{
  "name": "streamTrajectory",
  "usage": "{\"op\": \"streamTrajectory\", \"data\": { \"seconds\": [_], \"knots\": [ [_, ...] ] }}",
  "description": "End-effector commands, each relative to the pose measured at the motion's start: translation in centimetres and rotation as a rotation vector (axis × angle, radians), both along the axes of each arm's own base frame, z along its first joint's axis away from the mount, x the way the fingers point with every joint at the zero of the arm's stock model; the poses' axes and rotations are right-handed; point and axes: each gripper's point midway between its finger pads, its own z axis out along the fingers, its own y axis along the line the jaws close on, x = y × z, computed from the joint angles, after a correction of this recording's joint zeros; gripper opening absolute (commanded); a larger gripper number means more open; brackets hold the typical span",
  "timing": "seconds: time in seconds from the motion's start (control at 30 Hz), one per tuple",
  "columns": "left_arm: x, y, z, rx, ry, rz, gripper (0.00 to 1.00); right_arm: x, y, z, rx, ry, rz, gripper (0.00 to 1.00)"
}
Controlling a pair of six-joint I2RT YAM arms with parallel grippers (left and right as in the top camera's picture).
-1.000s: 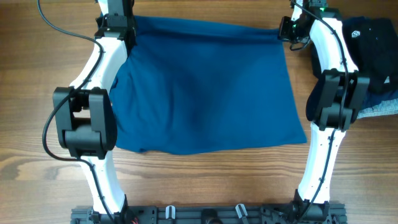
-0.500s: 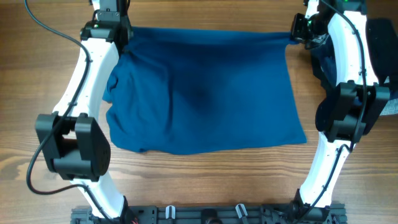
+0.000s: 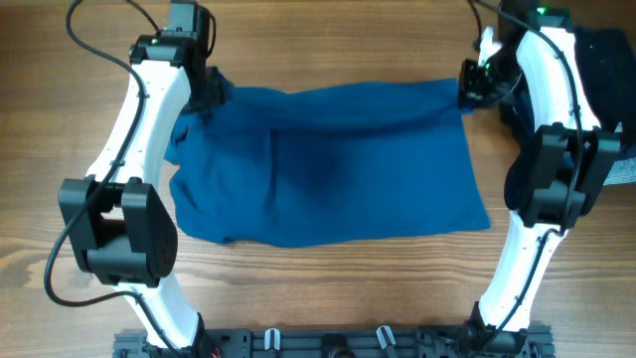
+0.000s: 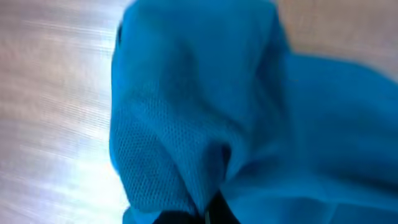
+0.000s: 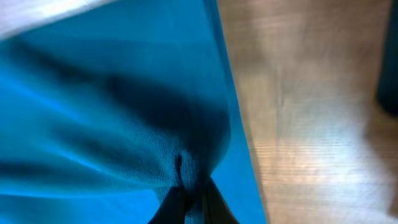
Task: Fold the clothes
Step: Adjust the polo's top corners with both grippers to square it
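The blue shirt (image 3: 328,164) lay spread across the middle of the wooden bench (image 3: 328,45), filling most of the space between the two arms. Its near edge rested flat on the wood. Its far edge was gathered into a raised ridge with long folds running from left to right.

The left gripper (image 3: 211,91) was at the far left corner of the shirt, jaws clamped on the fabric. In the left wrist view the cloth (image 4: 249,124) bunched up out of the gripper (image 4: 208,211) at the bottom of the picture, with deep creases running down into the pinch and pale wood beside it on the left. Below that corner a loose flap of the shirt sagged out past the left edge, beside the white arm.

The right gripper (image 3: 469,88) was at the far right corner, jaws likewise closed on the cloth. The right wrist view showed the fabric (image 5: 112,112) drawn into dark pleats that met at the gripper (image 5: 189,199), with bare bench to the right of the shirt's edge.

At the far right of the bench sat a heap of dark garments (image 3: 606,50), largely hidden behind the right arm and apart from the blue shirt.
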Motion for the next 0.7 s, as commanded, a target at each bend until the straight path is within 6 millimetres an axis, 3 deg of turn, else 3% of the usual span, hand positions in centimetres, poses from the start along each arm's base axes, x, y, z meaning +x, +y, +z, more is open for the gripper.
{"op": "streamTrajectory", "data": {
  "seconds": [0.0,0.13,0.2,0.23,0.27,0.3,0.4,0.57,0.67],
  "knots": [
    [-1.4,-0.1,-0.8,-0.018,0.075,-0.006,0.05,-1.8,-1.1,-1.3,-0.010,0.068,-0.004,0.05],
    [-2.4,0.3,-1.0,-0.014,0.117,0.001,0.16,-2.4,-1.7,-1.9,-0.006,0.087,-0.018,0.06],
    [-2.6,0.3,-1.0,-0.013,0.126,0.001,0.35,-2.4,-2.0,-1.9,-0.010,0.088,-0.024,0.17],
    [-2.7,0.3,-1.0,-0.013,0.129,0.001,0.51,-2.5,-2.2,-1.9,-0.010,0.090,-0.029,0.34],
    [-2.7,0.3,-1.0,-0.014,0.130,0.001,0.69,-2.5,-2.3,-1.9,-0.009,0.092,-0.032,0.42],
    [-2.9,0.4,-1.1,-0.014,0.136,0.012,0.78,-2.7,-2.5,-1.9,-0.009,0.096,-0.037,0.48],
    [-3.8,1.4,-1.1,-0.022,0.162,0.077,0.95,-3.0,-3.1,-1.7,-0.004,0.106,-0.054,0.50],
    [-4.4,3.4,0.2,-0.058,0.137,0.161,0.99,-3.0,-3.4,-0.6,0.059,0.081,-0.081,0.51],
    [-4.6,4.0,3.1,-0.118,0.055,0.186,1.00,-2.9,-4.2,0.9,0.057,0.041,-0.100,0.52]
  ]
}}
